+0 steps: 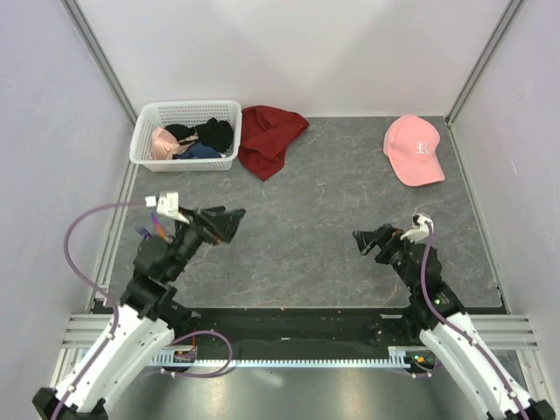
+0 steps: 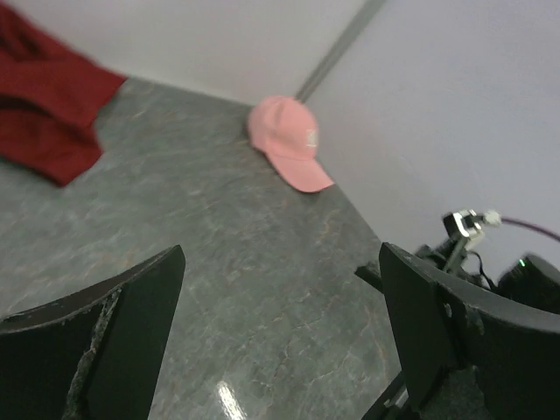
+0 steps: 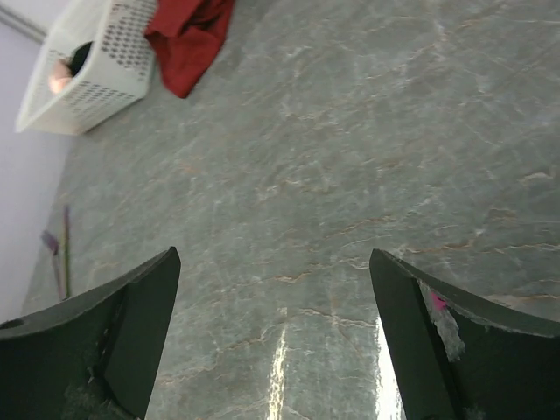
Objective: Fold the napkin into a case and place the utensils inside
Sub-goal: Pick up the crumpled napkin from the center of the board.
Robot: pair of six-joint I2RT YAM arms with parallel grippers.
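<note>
Nothing of the fold is begun: the napkin (image 1: pixel 271 138) lies crumpled at the far side of the table (image 1: pixel 315 219), right up against the white basket (image 1: pixel 179 164), well apart from both arms. The left gripper (image 1: pixel 234 224) and right gripper (image 1: pixel 360 243) hang over the middle of the table with jaws spread wide and nothing between them. The first job, I judge, is to pull the cloth out to the open middle and spread it flat. Pinch a free edge rather than the bunched centre, and take a second corner with the other arm so it opens instead of dragging as a lump. Thin purple and orange sticks (image 1: pixel 150 229) at the left edge may be the utensils, but they are too small to tell. The surface is grey, stone-patterned and slightly glossy. Pale walls with metal posts close it in, and a pink cap (image 1: pixel 414 150) sits far right.
</note>
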